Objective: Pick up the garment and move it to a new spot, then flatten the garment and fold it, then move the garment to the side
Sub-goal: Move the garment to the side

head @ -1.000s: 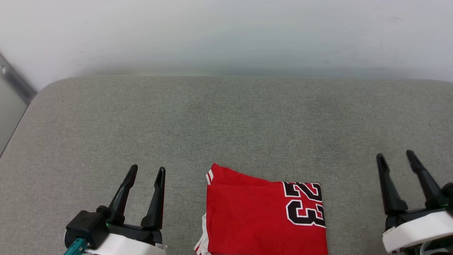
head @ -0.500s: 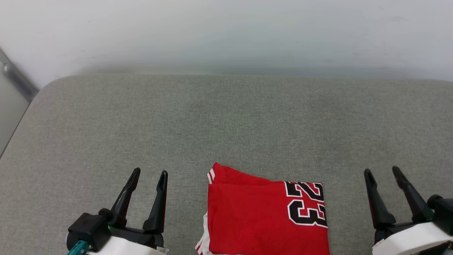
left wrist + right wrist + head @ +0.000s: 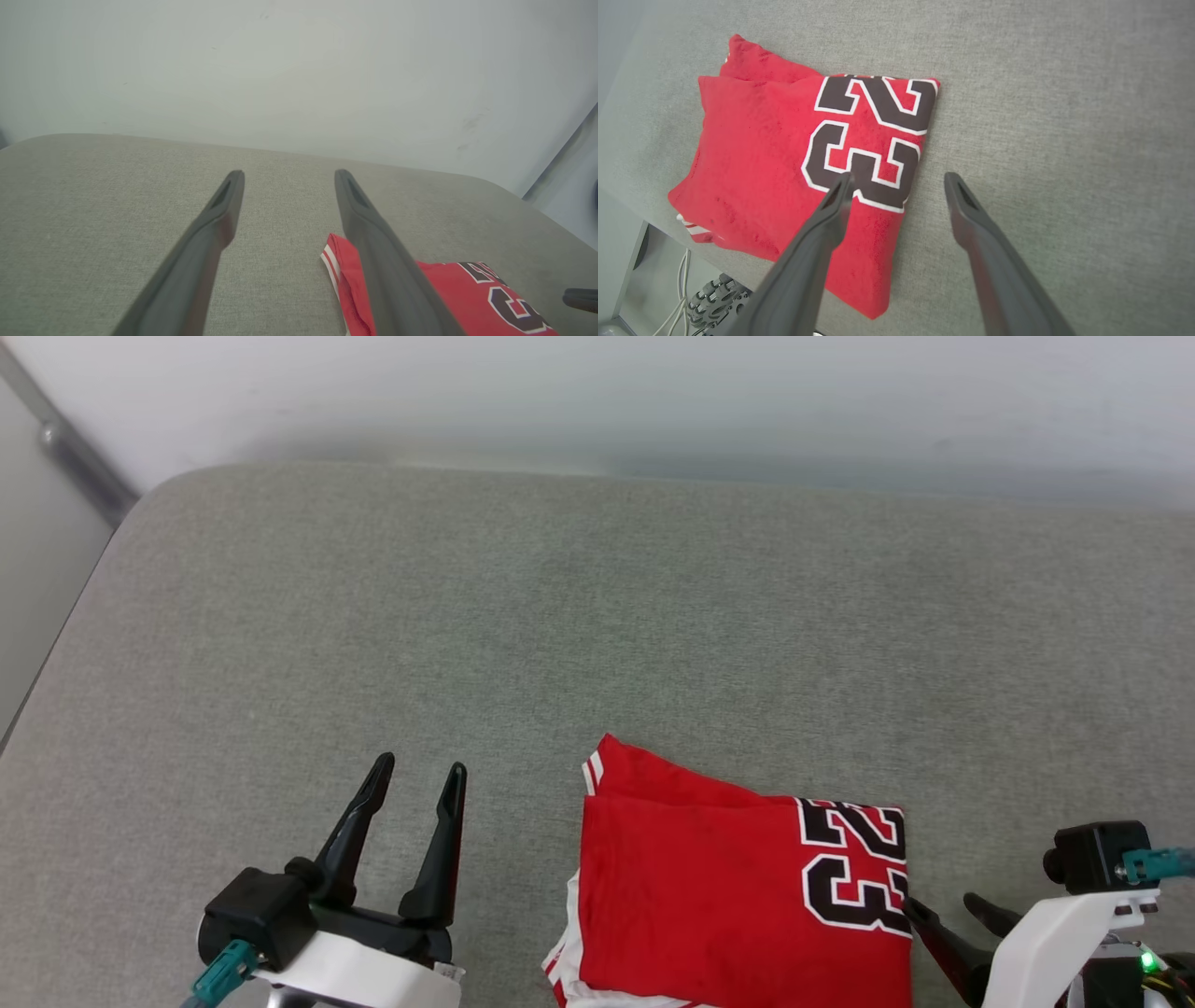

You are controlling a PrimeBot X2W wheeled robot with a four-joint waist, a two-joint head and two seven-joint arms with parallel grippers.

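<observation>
Lying folded on a grey cushion [image 3: 560, 616], the garment [image 3: 709, 887] shows a black 23. The left gripper [image 3: 421, 765] hovers nearby and the right gripper [image 3: 941, 902] sits at its edge, both empty with fingers spread apart.

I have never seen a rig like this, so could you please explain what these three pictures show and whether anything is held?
This is a two-armed robot. One picture comes from a camera on its head, looking down; the other two come from cameras on its wrists, each looking along that arm's two dark fingers. On the grey padded surface lies a folded red garment with a black 23. The left gripper hangs open beside it, apart from it. The right gripper, also open, straddles the garment's edge by the number. Neither holds anything.
</observation>
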